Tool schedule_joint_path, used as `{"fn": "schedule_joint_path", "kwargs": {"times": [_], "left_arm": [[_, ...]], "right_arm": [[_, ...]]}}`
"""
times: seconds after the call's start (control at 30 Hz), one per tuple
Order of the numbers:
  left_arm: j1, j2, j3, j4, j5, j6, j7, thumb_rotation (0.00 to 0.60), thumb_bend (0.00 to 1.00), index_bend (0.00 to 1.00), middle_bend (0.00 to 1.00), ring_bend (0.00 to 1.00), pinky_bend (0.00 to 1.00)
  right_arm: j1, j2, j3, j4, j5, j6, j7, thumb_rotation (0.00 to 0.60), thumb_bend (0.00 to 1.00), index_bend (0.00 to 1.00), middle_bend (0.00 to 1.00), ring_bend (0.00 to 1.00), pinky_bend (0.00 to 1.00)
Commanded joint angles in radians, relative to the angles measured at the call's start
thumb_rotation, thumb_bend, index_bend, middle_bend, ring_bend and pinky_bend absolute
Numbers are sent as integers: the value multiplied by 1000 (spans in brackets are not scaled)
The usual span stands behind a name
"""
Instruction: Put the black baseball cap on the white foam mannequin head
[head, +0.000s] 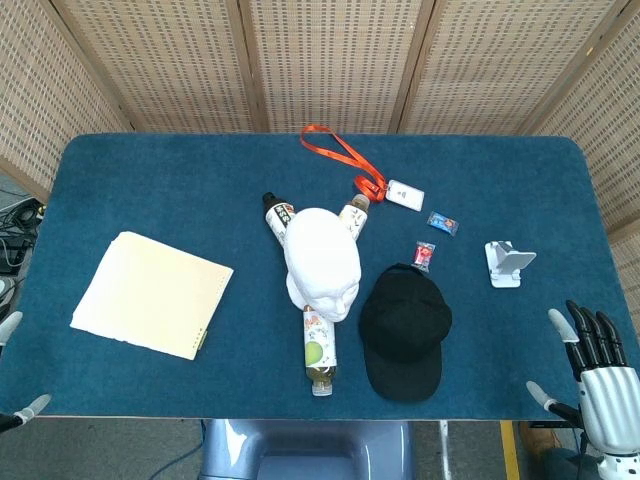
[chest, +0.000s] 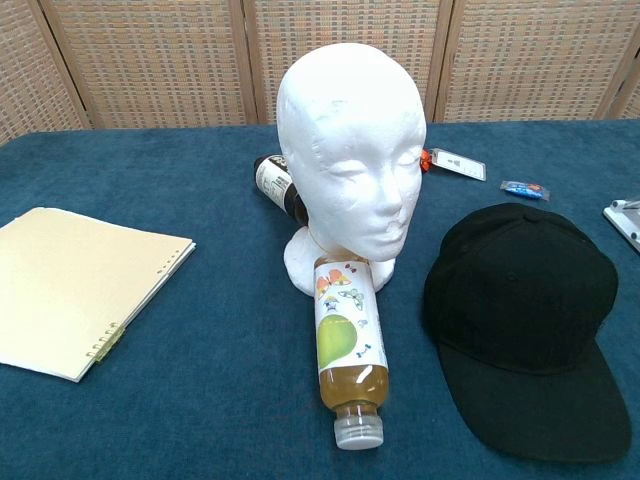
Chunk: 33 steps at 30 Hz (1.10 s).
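Black baseball cap (head: 404, 330): matte fabric, rounded crown, flat brim toward the near edge, lying crown-up on the blue surface (head: 150, 180) just to the right of the mannequin head, not touching it. White foam mannequin head (head: 322, 262): smooth moulded face, bare, upright on its neck base at the centre of the surface. Right hand (head: 597, 368): pale metallic palm with dark fingers (head: 590, 335) spread and straight, released, holding nothing, at the near right corner, well apart from the cap. Left hand (head: 15, 375): only pale fingertips show at the near left edge; released, holding nothing. Clear plastic bottle (chest: 348, 350) with yellow-green liquid and a printed label, lying on its side, its base against the head's neck, cap end toward the near edge. 2 darker bottles, one (head: 276, 215) behind the head to the left, another (head: 353, 215) to the right. Cream spiral notebook (head: 152, 294), closed, at left. Orange lanyard (head: 335, 150) with a white badge (head: 404, 195) at the far side. White stand (head: 508, 264) at right.
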Motion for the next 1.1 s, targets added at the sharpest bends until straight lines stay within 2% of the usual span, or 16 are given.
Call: {"fn": "schedule_joint_path", "kwargs": {"times": [0.03, 0.27, 0.33, 0.37, 0.4, 0.43, 0.47, 0.5, 0.6, 0.77, 1.1], "left_arm": [[-3, 2, 2, 4, 5, -3, -8, 600, 0, 0, 0, 0, 0], [-7, 5, 1, 7, 4, -7, -19, 600, 0, 0, 0, 0, 0], [-8, 4, 1, 6, 2, -11, -14, 600, 0, 0, 0, 0, 0], [-9, 4, 2, 5, 4, -14, -12, 600, 0, 0, 0, 0, 0], [-11, 4, 2, 4, 4, -17, -12, 600, 0, 0, 0, 0, 0], [-12, 4, 1, 3, 2, -18, -11, 600, 0, 0, 0, 0, 0], [-12, 4, 1, 2, -2, -21, -9, 600, 0, 0, 0, 0, 0], [-13, 4, 1, 0, -4, -24, -9, 600, 0, 0, 0, 0, 0], [-14, 4, -1, -4, -9, -27, -5, 600, 0, 0, 0, 0, 0], [-14, 3, -4, -9, -17, -26, -2, 600, 0, 0, 0, 0, 0], [-27, 3, -10, -18, -45, -57, 9, 600, 0, 0, 0, 0, 0]], "right_arm": [[0, -1, -1, 0, 0, -2, -2, 600, 0, 0, 0, 0, 0], [6, -5, -7, 4, -4, -21, -19, 600, 0, 0, 20, 13, 0], [11, -6, -15, 9, -12, -39, -35, 600, 0, 0, 164, 171, 40], [17, -6, -20, 13, -22, -53, -48, 600, 0, 0, 317, 342, 159], [26, -8, -27, 18, -38, -70, -62, 600, 0, 0, 479, 524, 339], [36, -12, -34, 22, -56, -89, -72, 600, 0, 0, 574, 626, 481], [51, -16, -44, 28, -78, -115, -78, 600, 0, 0, 691, 743, 664], [67, -19, -52, 35, -99, -141, -83, 600, 0, 0, 780, 825, 793], [127, -25, -71, 58, -161, -239, -123, 600, 0, 0, 907, 934, 966], [184, -71, -97, 113, -245, -345, -244, 600, 0, 0, 962, 991, 1000], [262, -198, -152, 211, -389, -428, -278, 600, 0, 10, 997, 1000, 1000]]}}
